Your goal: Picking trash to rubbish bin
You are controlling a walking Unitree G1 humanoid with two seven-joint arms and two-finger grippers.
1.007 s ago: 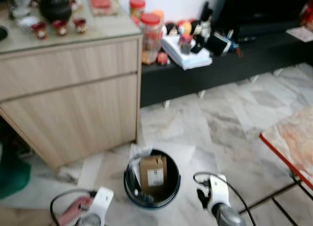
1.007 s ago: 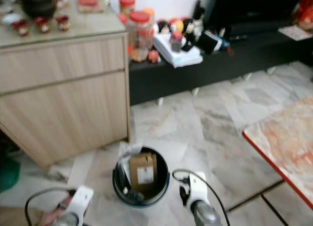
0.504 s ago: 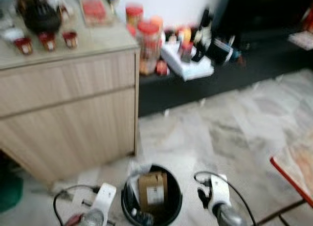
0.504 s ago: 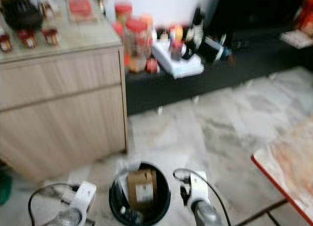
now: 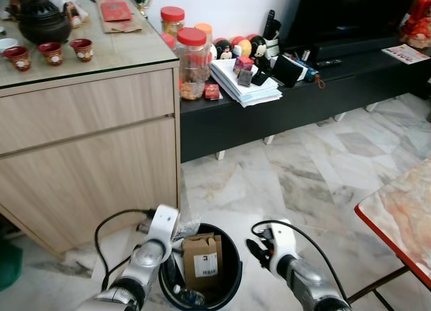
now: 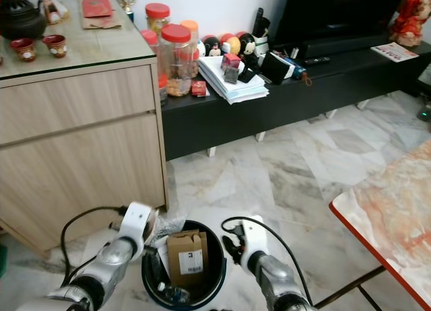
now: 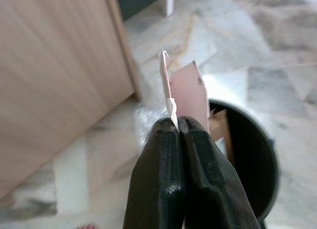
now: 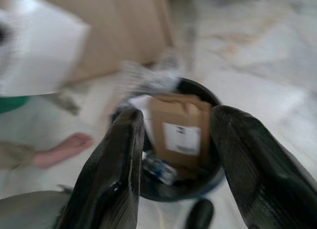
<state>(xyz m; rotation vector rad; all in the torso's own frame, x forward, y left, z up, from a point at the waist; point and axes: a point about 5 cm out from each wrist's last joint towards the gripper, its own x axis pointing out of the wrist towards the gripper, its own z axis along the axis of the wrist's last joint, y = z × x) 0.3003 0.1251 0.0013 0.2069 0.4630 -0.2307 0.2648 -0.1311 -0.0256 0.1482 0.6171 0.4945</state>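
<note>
Now, left gripper (image 7: 179, 140): fingers pressed together on a thin pink-and-white paper scrap (image 7: 185, 92), which stands up past the fingertips.
Scrap to bin: the black rubbish bin (image 5: 232, 274) sits just beside and below the held scrap, toward the robot's right; the scrap looks near the rim rather than over the opening.
Nearer arm: the left one, held well above the rim.
Bin contents: a brown cardboard box (image 5: 202, 260) standing upright, with crumpled plastic at the rim.
Right gripper (image 8: 173, 140): fingers spread wide, empty, at the bin's other side.
Next move, likely: shift the scrap rightward over the opening before release.
</note>
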